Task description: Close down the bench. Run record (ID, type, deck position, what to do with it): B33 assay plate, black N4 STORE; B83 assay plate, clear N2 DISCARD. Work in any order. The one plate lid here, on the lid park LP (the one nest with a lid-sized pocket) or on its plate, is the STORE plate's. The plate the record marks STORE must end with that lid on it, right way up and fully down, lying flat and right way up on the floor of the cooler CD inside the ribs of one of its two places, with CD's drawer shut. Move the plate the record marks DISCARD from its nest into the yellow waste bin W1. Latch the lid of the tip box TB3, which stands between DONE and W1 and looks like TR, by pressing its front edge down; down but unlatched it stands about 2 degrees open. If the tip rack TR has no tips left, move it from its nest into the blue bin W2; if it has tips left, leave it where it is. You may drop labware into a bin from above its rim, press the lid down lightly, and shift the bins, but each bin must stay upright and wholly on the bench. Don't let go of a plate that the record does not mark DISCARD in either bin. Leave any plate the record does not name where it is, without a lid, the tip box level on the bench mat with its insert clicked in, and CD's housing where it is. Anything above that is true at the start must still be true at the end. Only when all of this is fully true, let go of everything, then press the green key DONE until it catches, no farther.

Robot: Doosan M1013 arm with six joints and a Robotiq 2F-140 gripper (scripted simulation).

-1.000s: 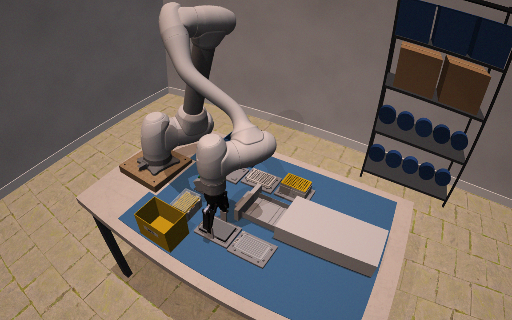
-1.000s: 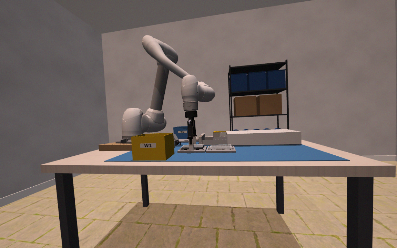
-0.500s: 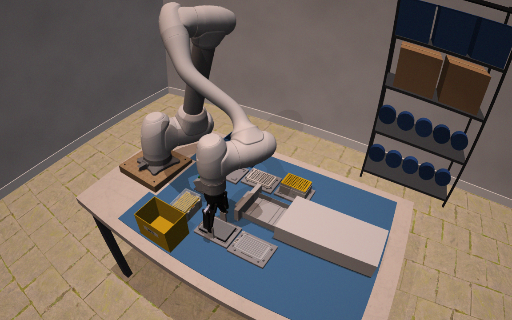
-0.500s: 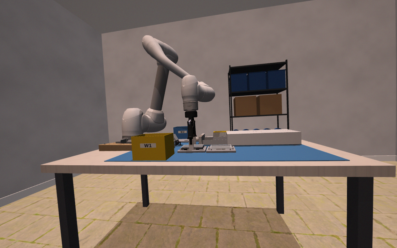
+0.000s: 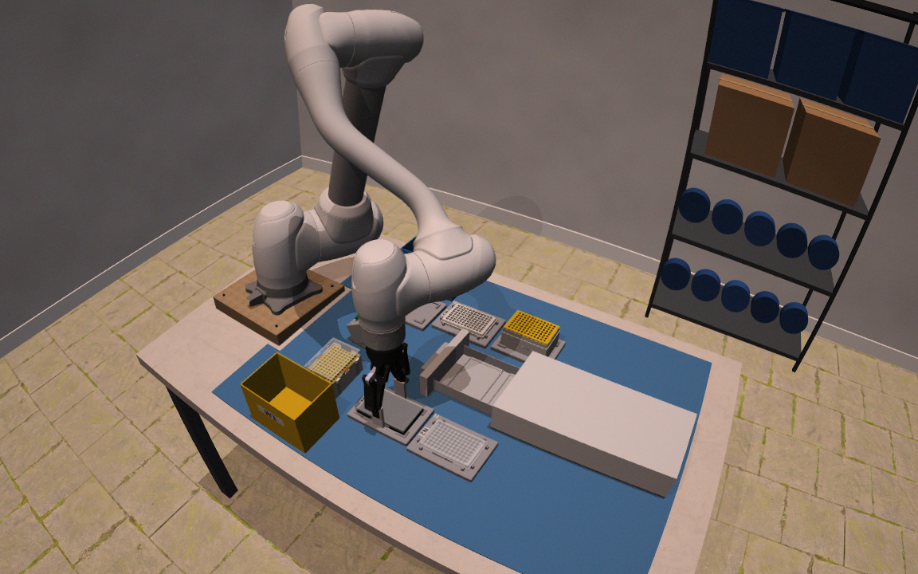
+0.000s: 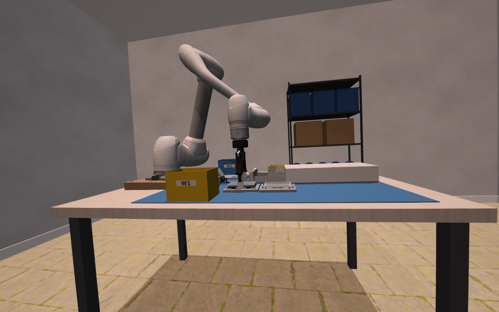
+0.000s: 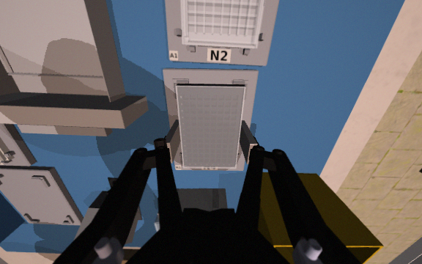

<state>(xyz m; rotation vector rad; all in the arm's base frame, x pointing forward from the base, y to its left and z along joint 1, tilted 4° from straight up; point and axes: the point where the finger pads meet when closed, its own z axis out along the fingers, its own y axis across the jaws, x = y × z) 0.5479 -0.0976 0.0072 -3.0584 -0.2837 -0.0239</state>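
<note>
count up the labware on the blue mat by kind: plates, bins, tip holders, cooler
plates: 3 (lidded plate in the gripper, clear plate, rear plate)
bins: 2 (yellow bin, blue bin)
tip holders: 2 (tip box, tip rack)
cooler: 1
total: 8

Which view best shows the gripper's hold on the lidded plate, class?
The wrist view: both pads of the gripper press the long sides of the lidded plate. The top view shows one finger beside it; the exterior view shows it edge-on, tiny.
</note>
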